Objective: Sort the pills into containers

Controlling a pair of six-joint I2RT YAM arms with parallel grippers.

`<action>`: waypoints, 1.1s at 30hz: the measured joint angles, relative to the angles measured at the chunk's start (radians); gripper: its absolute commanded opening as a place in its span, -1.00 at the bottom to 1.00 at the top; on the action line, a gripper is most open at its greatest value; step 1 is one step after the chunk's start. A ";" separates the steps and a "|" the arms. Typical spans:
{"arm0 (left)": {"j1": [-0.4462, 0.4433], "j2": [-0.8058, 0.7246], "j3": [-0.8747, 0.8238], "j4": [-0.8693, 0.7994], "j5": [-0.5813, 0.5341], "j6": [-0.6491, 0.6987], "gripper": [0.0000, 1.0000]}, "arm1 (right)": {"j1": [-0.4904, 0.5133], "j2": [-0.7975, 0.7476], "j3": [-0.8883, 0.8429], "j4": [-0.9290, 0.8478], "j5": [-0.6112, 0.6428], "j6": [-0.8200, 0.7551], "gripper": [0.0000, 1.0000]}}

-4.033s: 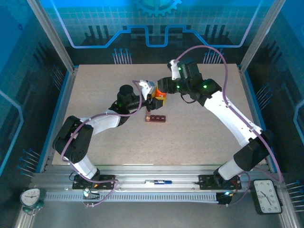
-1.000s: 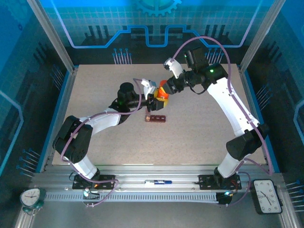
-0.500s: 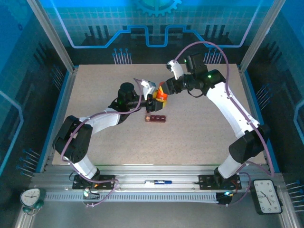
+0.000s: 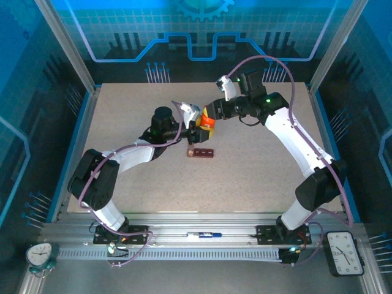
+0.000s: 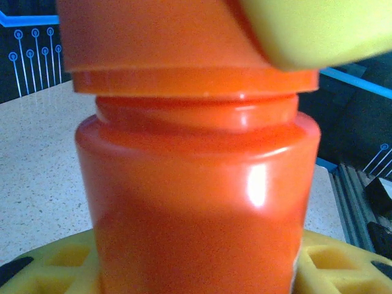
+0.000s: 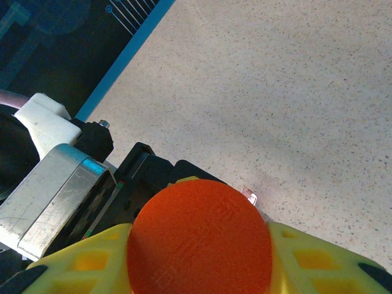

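Above the speckled bench (image 4: 257, 171), the left claw (image 4: 198, 128) clamped the orange bottle (image 5: 196, 184) while the right claw (image 4: 209, 116) pinched its cap (image 6: 199, 242), so the twist needed a steady, upright bottle.

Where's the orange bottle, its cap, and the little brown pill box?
orange bottle (image 5: 196, 202): left wrist view, its smooth side.
cap (image 6: 199, 245): right wrist view, its round top.
pill box (image 4: 201, 152): top view, its middle.
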 measured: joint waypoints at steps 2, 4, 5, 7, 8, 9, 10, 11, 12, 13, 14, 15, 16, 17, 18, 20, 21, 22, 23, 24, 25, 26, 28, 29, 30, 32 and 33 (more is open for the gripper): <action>0.000 0.000 0.000 0.000 -0.003 0.004 -0.71 | 0.000 0.000 0.000 -0.001 0.002 -0.019 -0.43; 0.000 0.000 0.000 0.000 -0.004 0.009 -0.72 | 0.000 0.000 0.002 -0.008 0.002 -0.055 -0.43; 0.000 0.000 0.000 0.000 -0.004 0.010 -0.71 | 0.000 0.000 0.004 -0.013 0.001 -0.072 -0.43; 0.000 0.000 0.000 0.000 -0.003 0.012 -0.72 | 0.000 0.000 0.009 -0.025 -0.002 -0.113 -0.43; -0.001 -0.001 0.000 0.000 -0.003 0.015 -0.72 | 0.000 0.000 0.010 -0.027 -0.005 -0.127 -0.43; -0.001 -0.002 0.000 0.000 -0.003 0.016 -0.72 | 0.000 0.000 0.010 -0.027 -0.006 -0.138 -0.43; -0.001 -0.002 0.000 0.000 -0.003 0.016 -0.72 | 0.000 0.000 0.010 -0.027 -0.008 -0.146 -0.44; -0.001 -0.002 0.000 0.000 -0.003 0.016 -0.72 | 0.000 0.000 0.010 -0.027 -0.010 -0.150 -0.44; -0.001 -0.002 0.000 0.001 -0.003 0.016 -0.72 | 0.000 0.000 0.009 -0.026 -0.013 -0.152 -0.44; -0.001 -0.002 0.000 0.001 -0.003 0.015 -0.72 | 0.000 0.000 0.007 -0.023 -0.015 -0.152 -0.45; -0.001 -0.002 0.000 0.000 -0.003 0.015 -0.72 | 0.000 -0.002 0.002 -0.018 -0.016 -0.151 -0.48; -0.001 -0.002 0.000 0.000 -0.003 0.015 -0.72 | 0.000 -0.003 -0.003 -0.012 -0.016 -0.146 -0.50; -0.001 -0.002 -0.002 0.000 -0.003 0.015 -0.73 | 0.000 -0.005 -0.008 -0.007 -0.015 -0.140 -0.51; -0.001 -0.002 -0.004 0.000 -0.004 0.015 -0.74 | 0.001 -0.006 -0.013 -0.003 -0.014 -0.133 -0.50; -0.001 -0.002 -0.006 -0.002 -0.006 0.015 -0.76 | 0.003 -0.006 -0.016 0.000 -0.006 -0.121 -0.49; -0.001 -0.002 -0.008 -0.006 -0.020 0.019 -0.76 | 0.014 -0.006 -0.023 0.010 0.021 -0.094 -0.49; -0.002 -0.002 -0.010 -0.011 -0.031 0.027 -0.77 | 0.022 -0.006 -0.027 0.016 0.042 -0.078 -0.49; -0.003 -0.004 -0.014 -0.017 -0.047 0.037 -0.76 | 0.030 -0.006 -0.032 0.024 0.067 -0.060 -0.49; -0.005 -0.006 -0.018 -0.022 -0.064 0.044 -0.76 | 0.041 -0.007 -0.039 0.032 0.091 -0.043 -0.48; -0.008 -0.009 -0.023 -0.031 -0.084 0.056 -0.75 | 0.054 -0.009 -0.050 0.042 0.120 -0.027 -0.48; -0.012 -0.011 -0.028 -0.040 -0.104 0.066 -0.74 | 0.067 -0.012 -0.062 0.052 0.153 -0.011 -0.48; -0.014 -0.013 -0.032 -0.048 -0.119 0.071 -0.73 | 0.079 -0.016 -0.073 0.060 0.182 0.005 -0.48; -0.014 -0.016 -0.040 -0.048 -0.136 0.085 -0.73 | 0.092 -0.028 -0.101 0.085 0.219 0.037 -0.47; -0.014 -0.016 -0.041 -0.049 -0.140 0.089 -0.73 | 0.095 -0.034 -0.115 0.102 0.230 0.051 -0.47; -0.015 -0.017 -0.041 -0.049 -0.147 0.090 -0.72 | 0.098 -0.039 -0.127 0.118 0.240 0.064 -0.46; -0.016 -0.017 -0.042 -0.049 -0.155 0.091 -0.73 | 0.101 -0.045 -0.143 0.141 0.253 0.084 -0.42; -0.016 -0.017 -0.042 -0.049 -0.158 0.091 -0.73 | 0.102 -0.045 -0.144 0.146 0.257 0.090 -0.40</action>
